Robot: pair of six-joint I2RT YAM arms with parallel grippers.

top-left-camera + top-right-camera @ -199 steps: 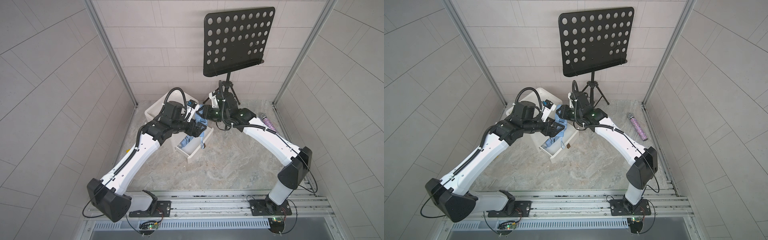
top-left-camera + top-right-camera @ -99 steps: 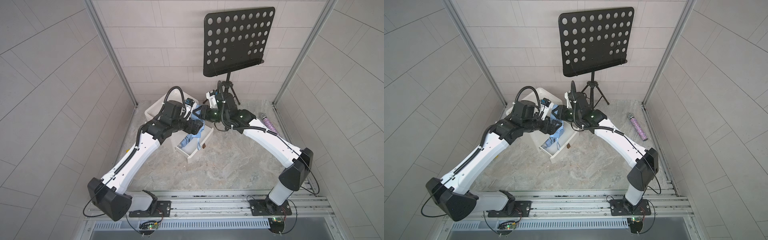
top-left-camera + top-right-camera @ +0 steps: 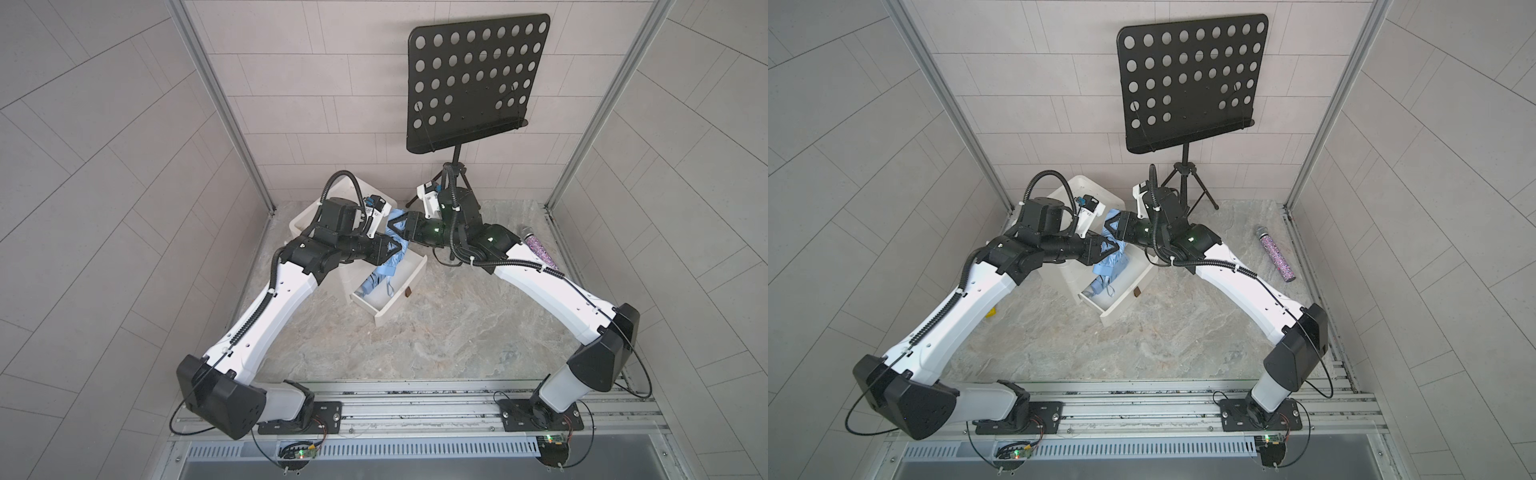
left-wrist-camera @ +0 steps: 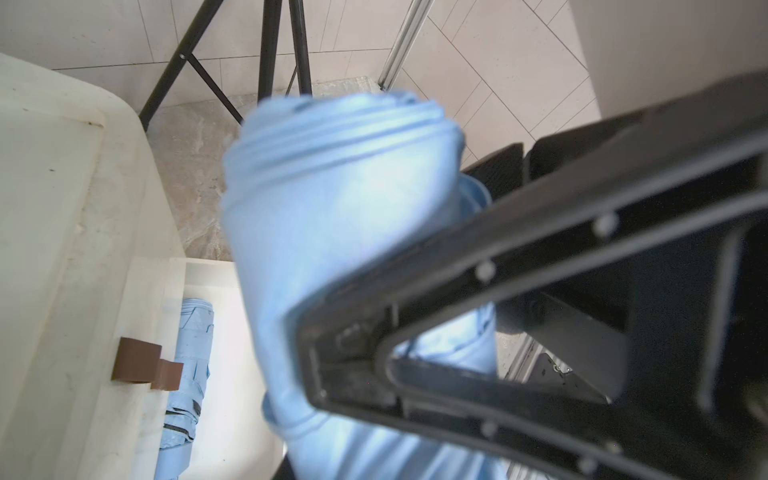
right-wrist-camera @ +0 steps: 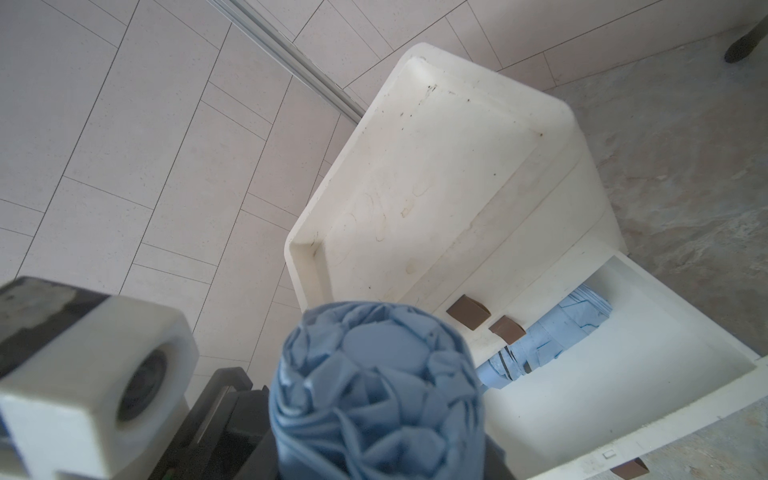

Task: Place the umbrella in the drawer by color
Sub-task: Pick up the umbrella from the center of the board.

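Left gripper (image 3: 394,248), open a second ago, has closed on the blue umbrella (image 3: 389,268) at mid-length; the right gripper (image 3: 400,227) clamps its upper end. Both hold the umbrella steeply tilted above the open drawer (image 3: 400,308), not yet in it. A second blue umbrella (image 4: 189,365) already lies inside. Judged late-stage: lowering and release remain, and perhaps shutting the drawer.

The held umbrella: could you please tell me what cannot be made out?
- Left tool: grip blurred in left wrist view, tiny in both top views.
- Right tool: jaws hidden behind the held umbrella, right wrist view.
- Second umbrella, both top views: partly covered by the held one.
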